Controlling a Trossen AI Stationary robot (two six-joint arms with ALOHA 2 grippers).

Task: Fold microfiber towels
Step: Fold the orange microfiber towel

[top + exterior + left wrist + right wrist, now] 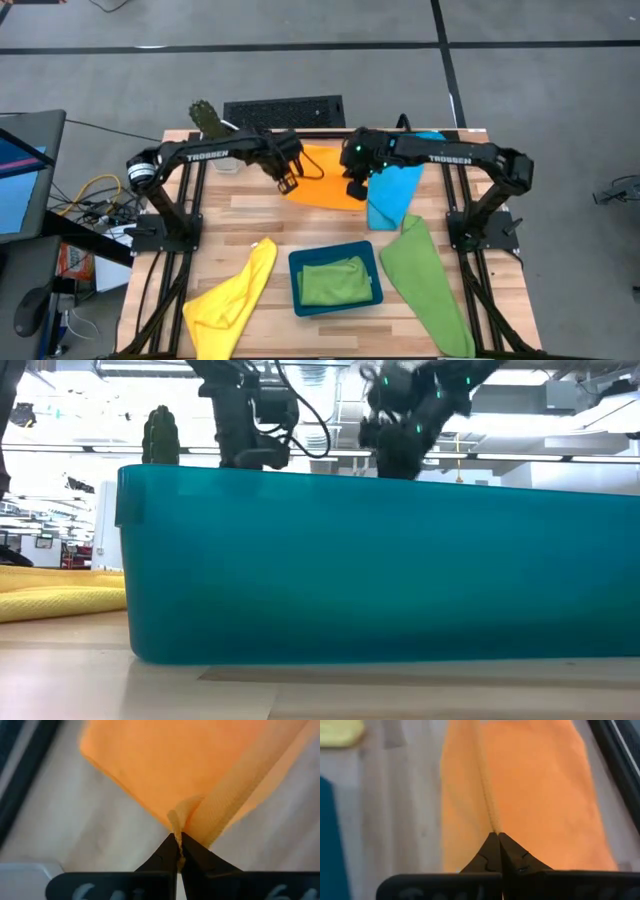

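Note:
The orange towel [322, 172] lies at the table's far middle. My left gripper [290, 184] is shut on its near left part and my right gripper [357, 190] on its near right part. A sky-blue towel [395, 192] lies beside the orange one, toward the right. A green towel [425, 285] lies at the near right and a yellow towel [235, 295] at the near left. A second green towel [333, 281] rests folded in the dark teal tray [294, 284]. In the low view the tray's wall [380, 570] hides both grippers' fingertips. My left gripper pinches a bunched corner of the orange towel [178, 821] between its two fingers, coming steeply from above. A hemmed edge [235, 785] runs away from the fingers. The cloth spreads out beyond them over the table. My right gripper pinches a raised ridge of the orange towel's hem [493, 822] between its two fingers, slanting down from above. The ridge [482, 770] runs straight away from the fingers, which lie along it. The rest of the cloth spreads beneath it.
A dark panel [284, 111] and a green cactus-like object [207, 119] stand at the table's far edge. The teal tray sits at the near middle, between the yellow and green towels. Bare wood shows between the tray and the orange towel.

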